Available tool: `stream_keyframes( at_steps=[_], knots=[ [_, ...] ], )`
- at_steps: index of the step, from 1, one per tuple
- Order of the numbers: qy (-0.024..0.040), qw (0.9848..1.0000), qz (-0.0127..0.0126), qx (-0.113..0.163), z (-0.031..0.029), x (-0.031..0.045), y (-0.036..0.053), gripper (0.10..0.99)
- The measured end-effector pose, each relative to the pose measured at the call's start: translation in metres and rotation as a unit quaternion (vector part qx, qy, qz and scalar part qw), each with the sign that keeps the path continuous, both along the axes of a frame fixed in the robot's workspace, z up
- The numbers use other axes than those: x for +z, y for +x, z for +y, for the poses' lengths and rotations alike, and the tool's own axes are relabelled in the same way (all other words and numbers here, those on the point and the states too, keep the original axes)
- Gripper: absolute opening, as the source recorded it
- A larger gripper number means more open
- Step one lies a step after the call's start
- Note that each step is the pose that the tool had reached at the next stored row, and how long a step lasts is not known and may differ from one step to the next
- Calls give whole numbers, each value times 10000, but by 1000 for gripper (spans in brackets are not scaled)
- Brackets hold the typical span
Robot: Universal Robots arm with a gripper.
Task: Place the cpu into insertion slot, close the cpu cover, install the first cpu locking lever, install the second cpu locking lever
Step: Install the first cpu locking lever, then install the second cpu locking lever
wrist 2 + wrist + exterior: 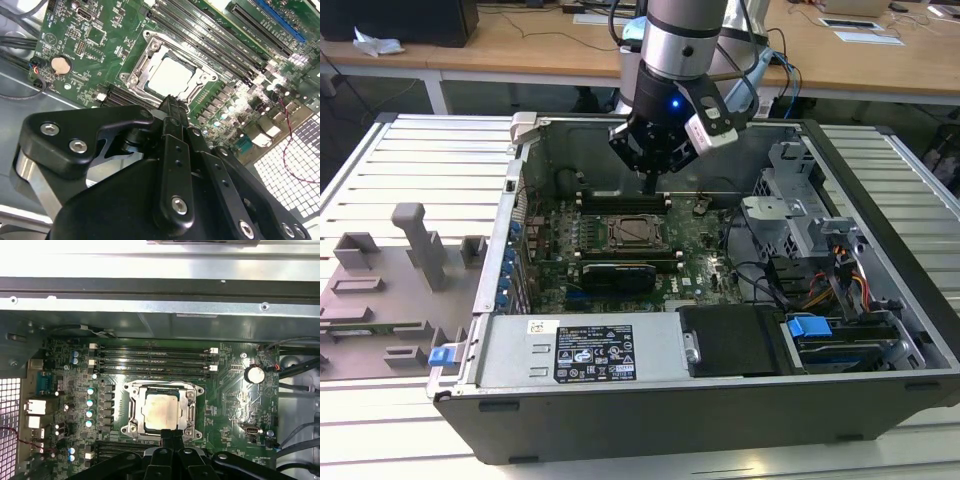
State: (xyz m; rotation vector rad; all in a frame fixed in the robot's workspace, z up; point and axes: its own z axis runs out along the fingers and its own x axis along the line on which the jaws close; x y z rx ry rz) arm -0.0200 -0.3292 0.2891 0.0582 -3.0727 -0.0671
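— Black linkage of our gripper [170,107] sat closest to the lens in the second wrist view, its fingers [169,436] pressed together with nothing between them.

— And beneath us?

— We hung inside the open computer case [880,300], over the green motherboard [235,405]. Our fingertips hung in the air, well above the insertion slot [170,75] and its metal rim.

— Where was the cpu [159,411]?

— We saw it lying flat in the slot, its silver top showing through the window of the cpu cover [189,407], which lay down around it. Long memory slots [155,360] ran along the far side of the socket from us.
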Motion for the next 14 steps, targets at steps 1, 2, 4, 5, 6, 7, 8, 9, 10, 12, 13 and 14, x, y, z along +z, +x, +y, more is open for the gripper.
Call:
stream_keyframes(
  at_steps=[1,2,4,5,6,7,8,9,10,12,13,14],
  knots=[
    [0,10000,0,0,0,1,0,106],
    [0,10000,0,0,0,1,0,106],
    [0,10000,0,0,0,4,0,106],
    [-1,10000,1,0,-3,1,0,106],
    [-1,10000,0,1,-10,-5,0,106],
    [-1,10000,1,1,-17,-8,0,106],
    [-1,10000,0,0,-35,-16,-1,106],
    [0,10000,0,0,-45,-19,-1,106],
    [0,10000,0,0,-55,-21,-2,106],
    [0,10000,0,0,-74,-27,-2,106],
    [0,10000,0,0,-95,-33,-2,106],
    [0,10000,0,0,-103,-36,-2,106]
  ],
)
